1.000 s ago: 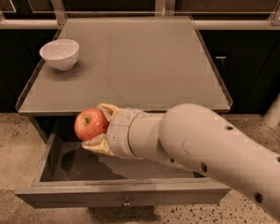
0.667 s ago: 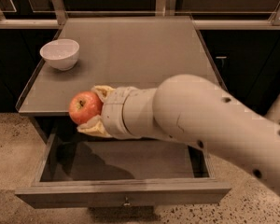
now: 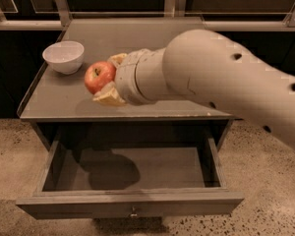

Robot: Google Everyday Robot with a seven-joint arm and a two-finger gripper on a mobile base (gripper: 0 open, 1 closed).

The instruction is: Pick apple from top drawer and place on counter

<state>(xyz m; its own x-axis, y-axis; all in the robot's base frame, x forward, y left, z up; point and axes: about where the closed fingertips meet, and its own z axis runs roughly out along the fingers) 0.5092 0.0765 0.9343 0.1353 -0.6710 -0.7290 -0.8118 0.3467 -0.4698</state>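
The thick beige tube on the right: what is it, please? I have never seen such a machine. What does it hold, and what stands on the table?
It is a robot arm, seen by one camera looking down from the front. At its end is a gripper with two fingers, shut on a red apple, held over the front of the grey counter. A white bowl stands on the counter's left side. Below, the top drawer is pulled open.
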